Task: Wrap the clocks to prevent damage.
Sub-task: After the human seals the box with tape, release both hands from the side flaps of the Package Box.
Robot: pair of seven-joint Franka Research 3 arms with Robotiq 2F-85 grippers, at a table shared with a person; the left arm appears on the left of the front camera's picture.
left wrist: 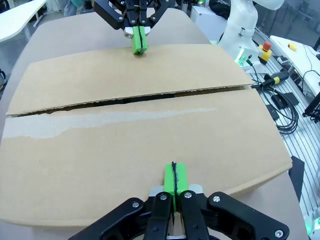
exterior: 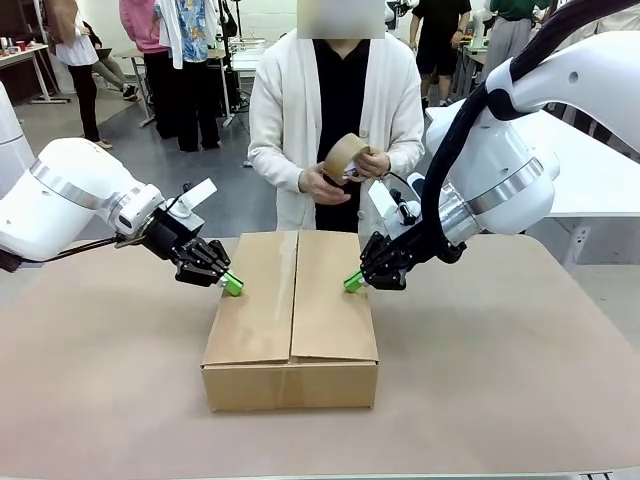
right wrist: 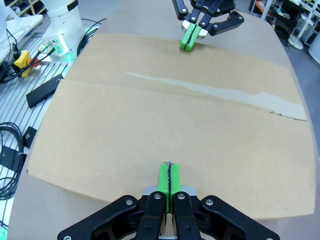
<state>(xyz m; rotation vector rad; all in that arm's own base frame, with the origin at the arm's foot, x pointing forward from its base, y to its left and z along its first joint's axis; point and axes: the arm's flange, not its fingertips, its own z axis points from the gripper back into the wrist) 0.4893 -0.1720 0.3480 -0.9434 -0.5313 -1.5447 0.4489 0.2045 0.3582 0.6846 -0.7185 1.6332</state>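
Note:
The clocks are hidden. A brown cardboard box [exterior: 290, 330] lies mid-table with both top flaps folded down; a narrow seam runs between them [left wrist: 125, 100]. My left gripper [exterior: 232, 286] is shut, its green pads resting on the left flap near its outer edge [left wrist: 175, 180]. My right gripper [exterior: 353, 283] is shut too, pads down on the right flap's outer edge [right wrist: 170, 179]. Each wrist view shows the other gripper across the box: the right gripper [left wrist: 139, 42] and the left gripper [right wrist: 188, 39]. Behind the box a person holds a brown tape roll [exterior: 343, 155] in both hands.
The brown table top [exterior: 500, 380] has free room around the box. A white table [exterior: 590, 170] stands at the right. Cables and a yellow stop button [left wrist: 265, 47] lie on the metal base beside the table. More people stand far behind.

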